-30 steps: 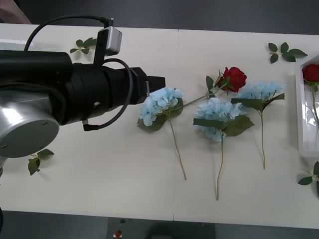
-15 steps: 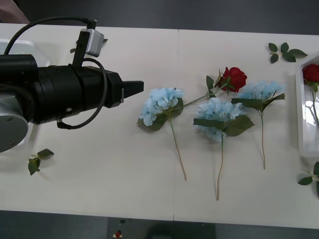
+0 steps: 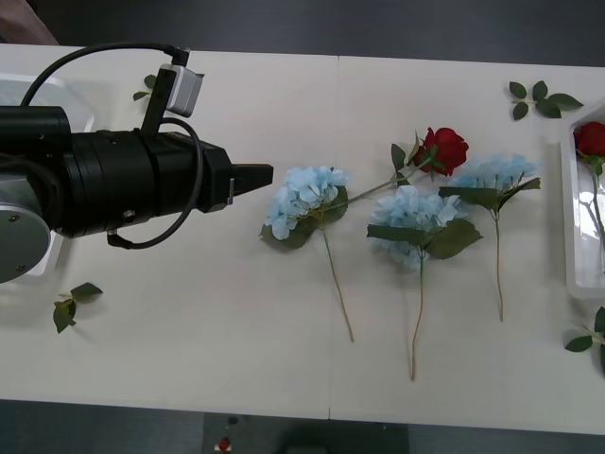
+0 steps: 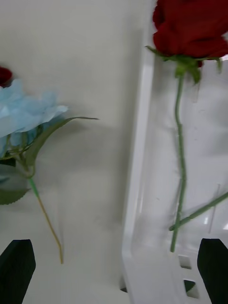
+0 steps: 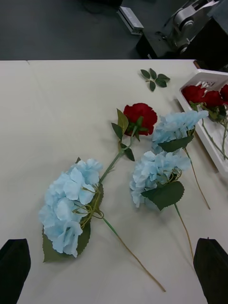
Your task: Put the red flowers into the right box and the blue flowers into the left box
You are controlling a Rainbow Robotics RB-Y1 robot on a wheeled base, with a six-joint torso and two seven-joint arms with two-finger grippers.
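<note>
Three blue flowers lie in a row mid-table: one (image 3: 302,201) on the left, one (image 3: 413,216) in the middle, one (image 3: 493,174) on the right. A red flower (image 3: 445,148) rests between them, its stem running under the left bloom. My left gripper (image 3: 261,175) hovers open just left of the left blue flower (image 5: 69,209). The right box (image 3: 573,203) at the right edge holds a red flower (image 3: 590,138). My right gripper (image 4: 114,247) hangs open over that box's rim (image 4: 137,161), above a red flower (image 4: 190,28) inside. The left box (image 3: 43,87) peeks out behind my left arm.
Loose green leaves lie at the far left (image 3: 159,85), far right (image 3: 541,98), near left (image 3: 73,305) and near right (image 3: 592,337). Bare tabletop stretches in front of the flower stems. Beyond the table's far edge is dark floor with equipment (image 5: 187,19).
My left arm has drawn back to the left, away from the left blue flower it was high above a second ago. The flowers have not moved.
</note>
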